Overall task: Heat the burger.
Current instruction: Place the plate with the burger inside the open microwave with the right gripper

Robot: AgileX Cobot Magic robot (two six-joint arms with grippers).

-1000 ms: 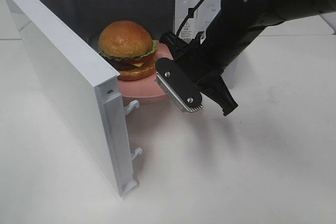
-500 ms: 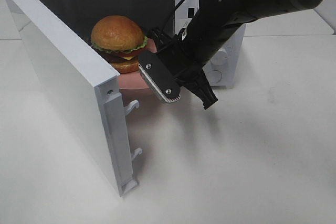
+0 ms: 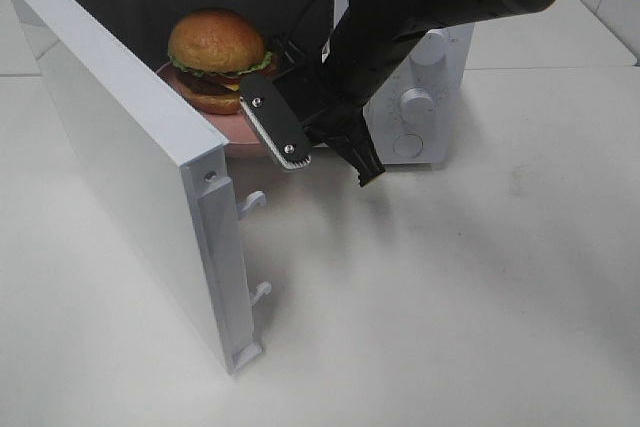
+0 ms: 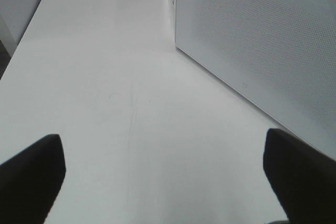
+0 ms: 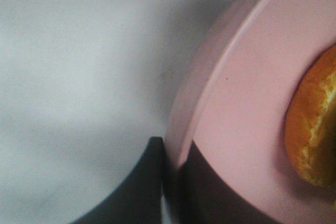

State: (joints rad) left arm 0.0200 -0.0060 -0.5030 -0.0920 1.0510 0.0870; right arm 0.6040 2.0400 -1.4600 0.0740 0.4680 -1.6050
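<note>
On the bench (image 3: 450,327) in front of the microwave (image 3: 425,7), the white door (image 3: 130,137) stood swung wide toward the camera, leaving the oven's mouth free for loading. Just past the door's edge, at the microwave's opening, the right gripper (image 5: 170,174) had its jaws closed on the rim of the pink plate (image 3: 238,134). Pinching the thin edge let the plate serve as a tray, so the food itself need not be squeezed. Farther in, the burger (image 3: 217,47) sat upright on that plate, bun uppermost, within the microwave's dark chamber. The plate's near edge appeared to lie about at the threshold, suggesting the load was most of the way in. On the microwave's control panel, the dials (image 3: 416,102) were untouched by either arm, and the door had yet to be shut before heating could begin. Beside a white dotted panel of the microwave, out of the high camera's sight, the left gripper (image 4: 163,177) hung over bare bench. Its jaws were spread wide and empty, probably held clear until needed for the door.
</note>
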